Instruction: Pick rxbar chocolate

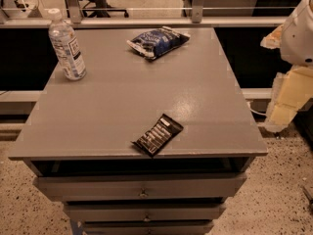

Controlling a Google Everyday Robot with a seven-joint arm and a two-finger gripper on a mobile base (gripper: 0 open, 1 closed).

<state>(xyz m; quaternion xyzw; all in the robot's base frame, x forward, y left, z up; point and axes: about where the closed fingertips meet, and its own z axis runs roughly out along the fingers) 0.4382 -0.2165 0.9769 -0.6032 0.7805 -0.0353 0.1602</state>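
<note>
The rxbar chocolate [157, 134] is a small flat bar in a shiny black wrapper with white text lines. It lies diagonally on the grey table top [137, 92], close to the front edge and a little right of the middle. My gripper [288, 99] shows as a pale yellowish shape below the white arm [299, 33] at the right edge of the view. It is beside the table's right side, well right of the bar and not touching it. Nothing is seen held in it.
A puffy blue snack bag [158, 41] lies at the back middle of the table. A clear water bottle [67, 46] stands upright at the back left. Drawers [142, 187] sit under the top. A rail [146, 21] runs behind, and speckled floor lies around.
</note>
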